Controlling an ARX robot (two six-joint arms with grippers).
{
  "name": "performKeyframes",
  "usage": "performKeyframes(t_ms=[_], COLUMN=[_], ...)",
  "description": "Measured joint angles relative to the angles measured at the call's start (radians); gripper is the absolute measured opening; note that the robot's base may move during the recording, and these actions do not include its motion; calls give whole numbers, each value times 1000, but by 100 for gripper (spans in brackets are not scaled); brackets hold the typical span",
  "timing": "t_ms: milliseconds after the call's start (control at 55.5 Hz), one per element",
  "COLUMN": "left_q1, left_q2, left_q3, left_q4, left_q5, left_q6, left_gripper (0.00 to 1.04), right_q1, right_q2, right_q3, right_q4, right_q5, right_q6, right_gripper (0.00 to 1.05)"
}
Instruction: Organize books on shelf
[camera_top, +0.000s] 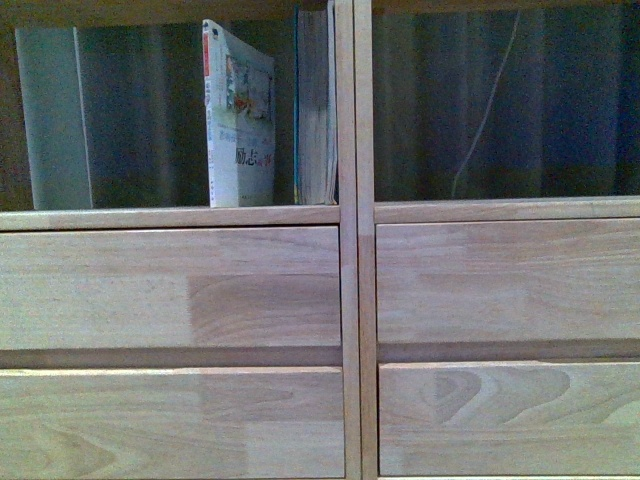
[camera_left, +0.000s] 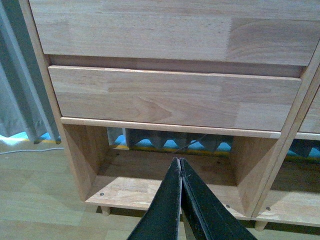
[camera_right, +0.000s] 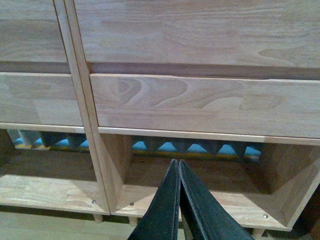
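Note:
In the front view the light-wood shelf (camera_top: 355, 215) fills the frame. In its upper left compartment a white book (camera_top: 240, 115) with a red spine top stands upright, leaning slightly. A thicker book (camera_top: 314, 108) with yellowed pages and a blue cover edge stands against the central upright. Neither gripper shows in the front view. My left gripper (camera_left: 179, 161) is shut and empty, low in front of the shelf's bottom left opening (camera_left: 165, 170). My right gripper (camera_right: 177, 162) is shut and empty in front of the bottom right opening (camera_right: 200, 170).
Four plain drawer fronts (camera_top: 170, 290) sit below the book compartment. A grey panel (camera_top: 55, 115) stands at the compartment's far left. A curtain (camera_left: 20, 90) hangs left of the shelf. The upper right compartment (camera_top: 500, 100) shows only a thin cable. Peg legs (camera_left: 105, 210) stand on a wood floor.

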Motion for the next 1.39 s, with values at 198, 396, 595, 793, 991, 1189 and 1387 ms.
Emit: performKeyframes(t_ms=[198,396,595,793,991,1189,1387], left_q1=[0,0,0,0,0,0,0], left_q2=[0,0,0,0,0,0,0], left_q3=[0,0,0,0,0,0,0], left_q4=[0,0,0,0,0,0,0], left_q5=[0,0,0,0,0,0,0], left_q6=[0,0,2,3,3,3,3], left_gripper=[44,87,97,97,97,97,97], right_q1=[0,0,0,0,0,0,0], right_q2=[0,0,0,0,0,0,0], right_q3=[0,0,0,0,0,0,0], right_q4=[0,0,0,0,0,0,0], right_q5=[0,0,0,0,0,0,0], right_q6=[0,0,0,0,0,0,0], right_gripper=[47,87,98,98,98,98,98])
